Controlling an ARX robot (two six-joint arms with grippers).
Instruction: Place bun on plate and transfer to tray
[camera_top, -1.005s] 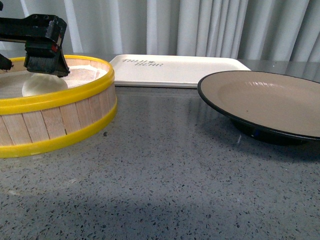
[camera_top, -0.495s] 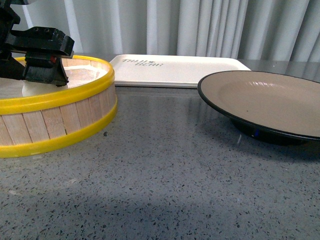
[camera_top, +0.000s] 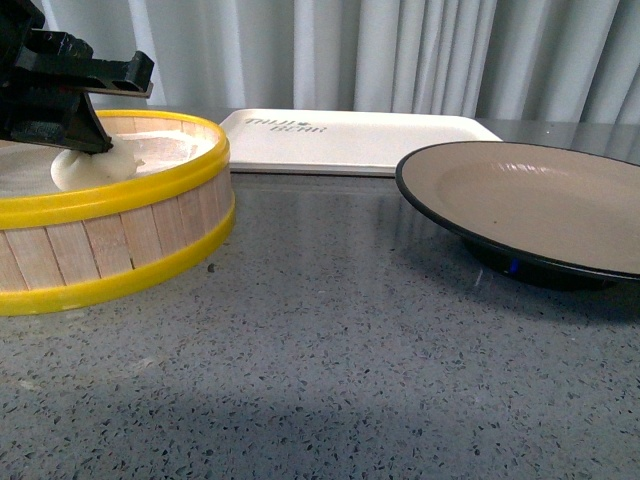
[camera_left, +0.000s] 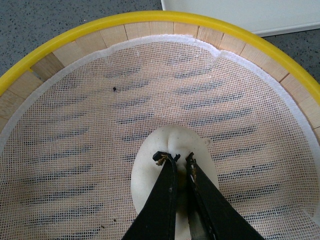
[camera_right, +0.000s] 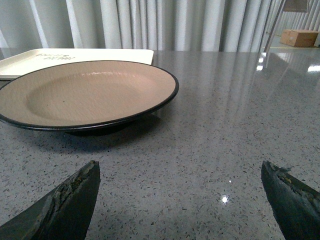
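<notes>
Left hand (camera_left: 176, 159) now pinching bun (camera_left: 172, 145), raised in steamer basket (camera_top: 120, 240)

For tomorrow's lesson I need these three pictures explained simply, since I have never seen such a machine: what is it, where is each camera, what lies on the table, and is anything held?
This is a robot with two arms, each ending in a claw. One camera sits on its body facing forward; the other two ride on the wrists. On the grey table stand a yellow-rimmed wooden steamer basket, a white tray behind it and a tan plate with a black rim. The left claw is nearly closed, pinching the top of the bun inside the basket. The right claw is open, holds nothing and faces the plate.
</notes>
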